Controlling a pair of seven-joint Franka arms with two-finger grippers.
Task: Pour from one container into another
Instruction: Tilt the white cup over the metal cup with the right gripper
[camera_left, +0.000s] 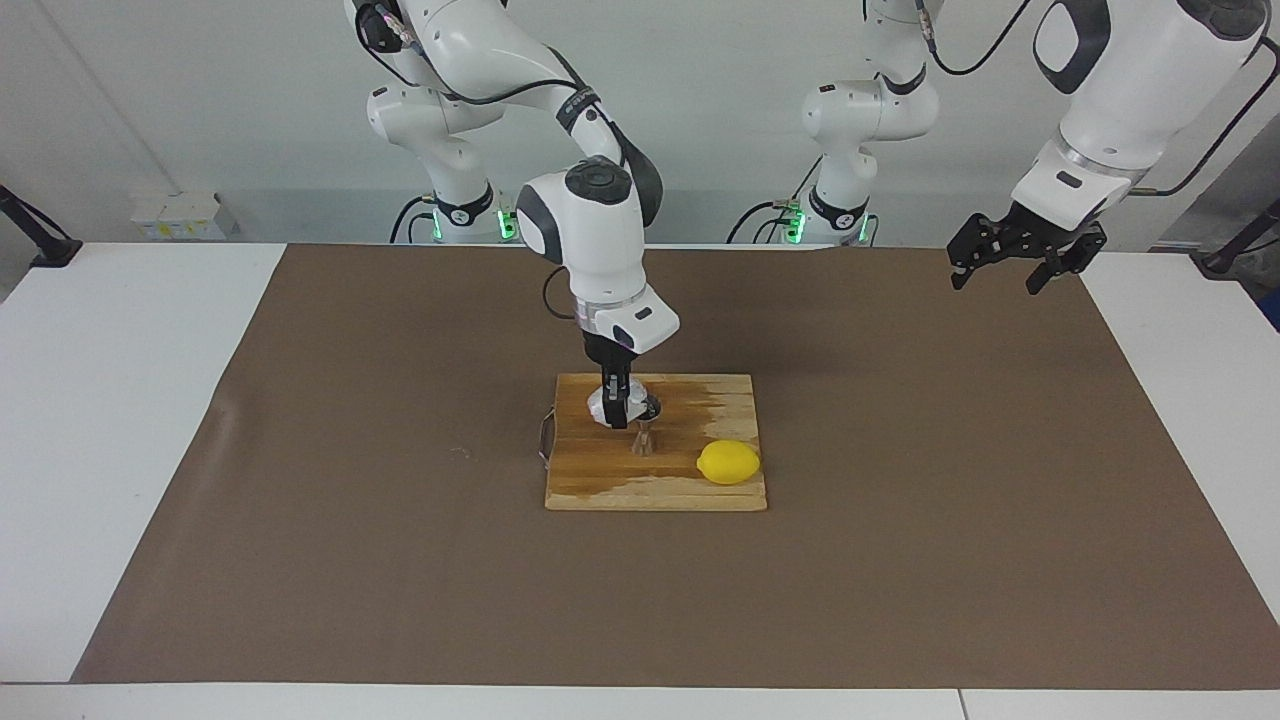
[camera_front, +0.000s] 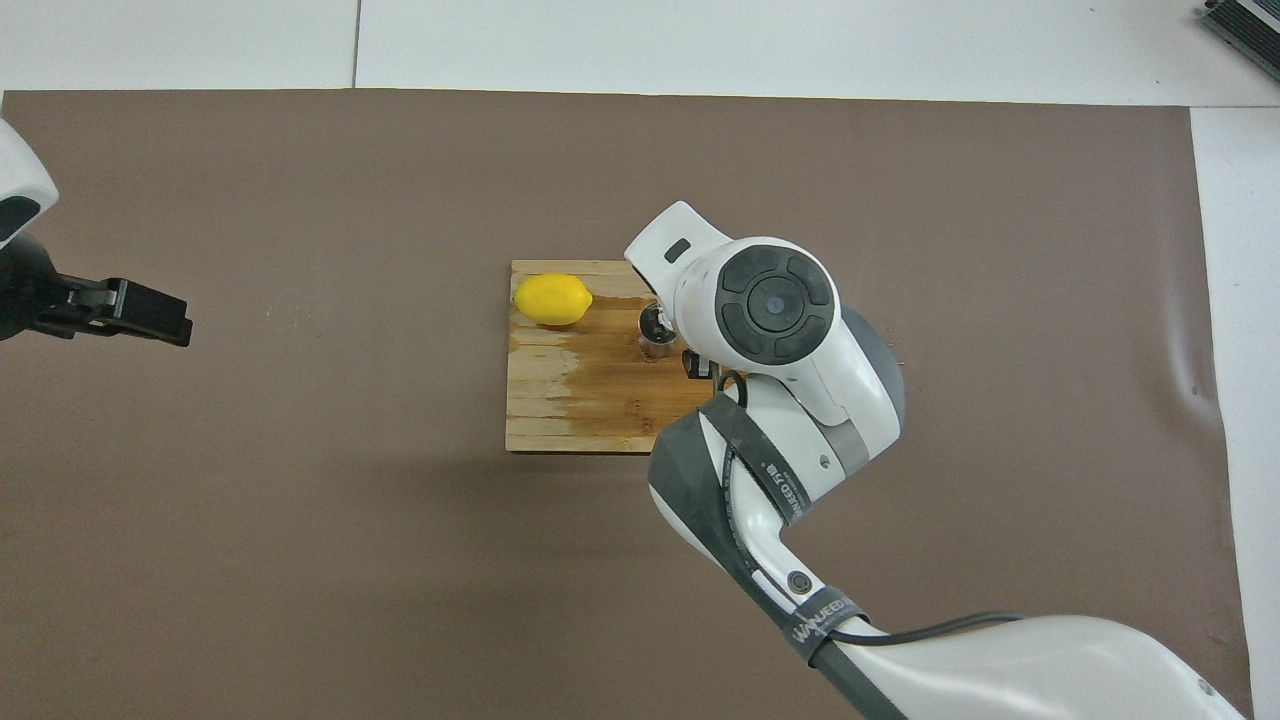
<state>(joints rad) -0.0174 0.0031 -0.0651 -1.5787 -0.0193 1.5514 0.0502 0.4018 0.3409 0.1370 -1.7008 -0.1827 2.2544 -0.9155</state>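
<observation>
- Right gripper (camera_left: 622, 402) was down over the rectangular wooden cutting board (camera_left: 655, 490), clenched on the small squat translucent whitish cup (camera_left: 612, 405).
- Cup was lifted off the board and tipped, its rim toward the small shiny steel hourglass jigger (camera_left: 643, 438) just below it.
- Jigger stood upright on the board, about mid-board, directly under the cup's lower edge. Couldn't tell whether cup and jigger were touching.
- Overhead view: right arm's wrist covered most of the cup; only the jigger's round mouth (camera_front: 656, 331) showed at the wrist's edge.
- Yellow lemon (camera_left: 728, 462) lay on the board beside the jigger, toward the left arm's end, near the board's corner farther from the robots. Not touching the jigger.
- Board had a darker patch across its middle, paler wood at the edges; it sat at the centre of the brown paper sheet (camera_left: 300, 500) covering the white table (camera_left: 100, 400).
- Left gripper (camera_left: 1010, 262) hung in the air over the brown sheet at the left arm's end of the table, fingers spread apart, nothing between them. Left arm was waiting, well apart from the board.
</observation>
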